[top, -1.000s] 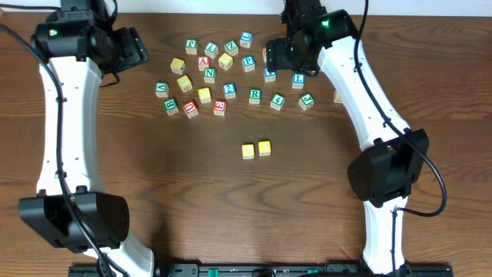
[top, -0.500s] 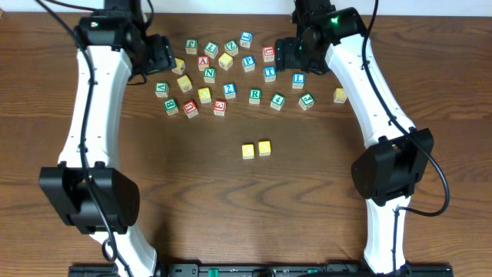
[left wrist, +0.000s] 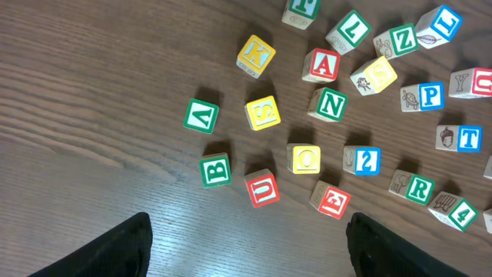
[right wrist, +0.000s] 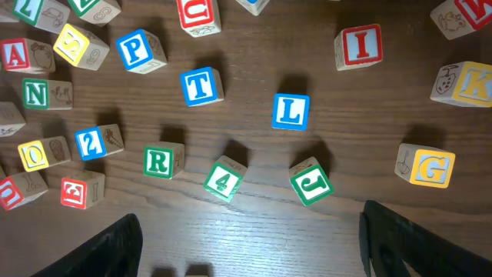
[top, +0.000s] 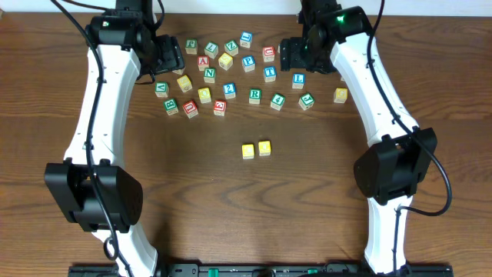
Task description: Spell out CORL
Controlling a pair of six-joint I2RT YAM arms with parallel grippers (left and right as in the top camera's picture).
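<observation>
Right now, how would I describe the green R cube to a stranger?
In the overhead view, find the scattered cubes near the top. Along their lower edge, the R cube sits between a blue 2 cube and a green 4 cube; only it shows a green R.

The left hand [left wrist: 247, 231] hangs over the worktop [left wrist: 92, 92], its two dark fingers [left wrist: 127, 246] spread wide at the bottom corners with nothing between them. Lettered cubes lie scattered beyond. A red U cube [left wrist: 262, 188] is nearest, between a green B cube [left wrist: 215, 170] and a red E cube [left wrist: 330, 200]. A yellow O cube [left wrist: 305, 159] sits just past it, and the green R cube [left wrist: 416, 187] lies off to the right.
</observation>
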